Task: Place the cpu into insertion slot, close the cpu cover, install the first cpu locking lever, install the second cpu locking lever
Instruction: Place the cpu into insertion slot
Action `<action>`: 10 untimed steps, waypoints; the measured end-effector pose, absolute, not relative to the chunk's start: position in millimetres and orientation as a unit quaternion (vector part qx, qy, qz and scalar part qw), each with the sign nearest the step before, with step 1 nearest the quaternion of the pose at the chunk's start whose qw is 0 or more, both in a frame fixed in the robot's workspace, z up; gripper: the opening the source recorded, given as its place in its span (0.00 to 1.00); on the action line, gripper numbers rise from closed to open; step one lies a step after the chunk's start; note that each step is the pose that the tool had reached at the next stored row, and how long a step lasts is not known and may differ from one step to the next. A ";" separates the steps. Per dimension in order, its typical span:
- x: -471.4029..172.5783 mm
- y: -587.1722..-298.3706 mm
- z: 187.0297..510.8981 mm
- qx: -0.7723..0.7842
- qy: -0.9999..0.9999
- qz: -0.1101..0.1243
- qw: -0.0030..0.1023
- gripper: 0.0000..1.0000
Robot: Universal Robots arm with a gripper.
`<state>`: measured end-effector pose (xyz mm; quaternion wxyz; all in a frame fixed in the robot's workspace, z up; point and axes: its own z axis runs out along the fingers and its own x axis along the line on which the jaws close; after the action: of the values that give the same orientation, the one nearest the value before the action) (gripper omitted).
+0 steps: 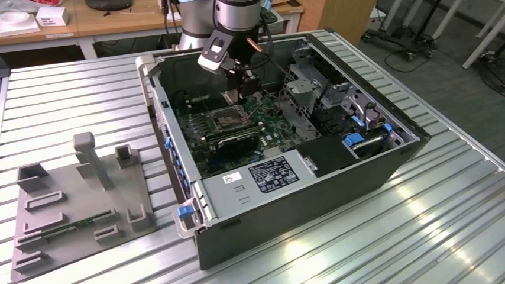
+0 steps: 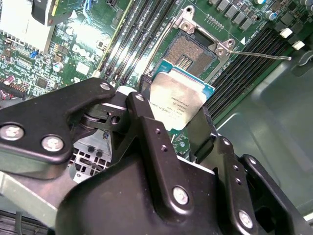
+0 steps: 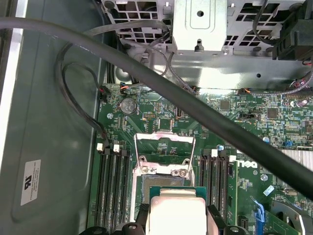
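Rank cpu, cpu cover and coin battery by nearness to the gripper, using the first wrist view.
1. cpu: held in the gripper.
2. cpu cover: swung open, just past the cpu.
3. coin battery: farther on, beyond the cover.

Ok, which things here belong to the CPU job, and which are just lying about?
Job: the hand, shut on the cpu; the insertion slot, empty; the cpu cover, raised; a locking lever, swung out.
Lying about: grey fixture tray on the table; memory slots; black cable; drive cage.
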<state>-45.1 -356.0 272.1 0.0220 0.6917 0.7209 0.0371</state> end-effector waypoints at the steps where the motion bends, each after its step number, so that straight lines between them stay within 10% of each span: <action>1: -45.1 -356.0 272.1 0.692 0.721 0.037 0.022 0.54; 10: -45.1 -356.0 267.0 0.692 0.721 0.037 0.022 0.54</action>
<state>-45.1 -356.0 267.0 0.0223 0.6917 0.7209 0.0367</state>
